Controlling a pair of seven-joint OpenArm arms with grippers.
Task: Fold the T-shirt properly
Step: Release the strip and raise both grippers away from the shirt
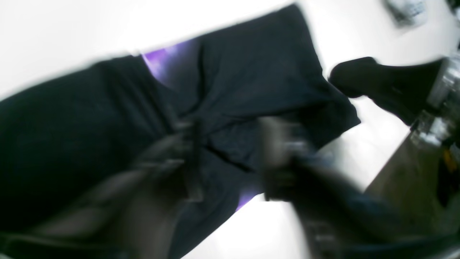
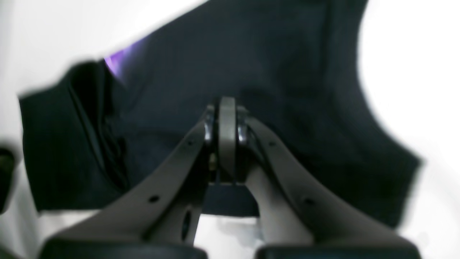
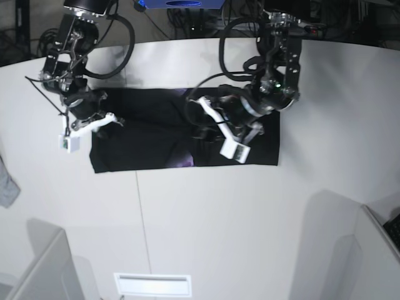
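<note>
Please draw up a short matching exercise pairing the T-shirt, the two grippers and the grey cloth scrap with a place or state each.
Things:
1. T-shirt
2. right gripper
3. left gripper
4. grey cloth scrap

Places or states:
A. at the table's side edge, on the base view's left
B. over the middle of the black fabric
C. lying in a long band across the table
D. fingers together at one end of the fabric

Pairs: 1-C, 2-D, 3-B, 4-A

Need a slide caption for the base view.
Two arms work over a black T-shirt laid in a long band on the white table.
</note>
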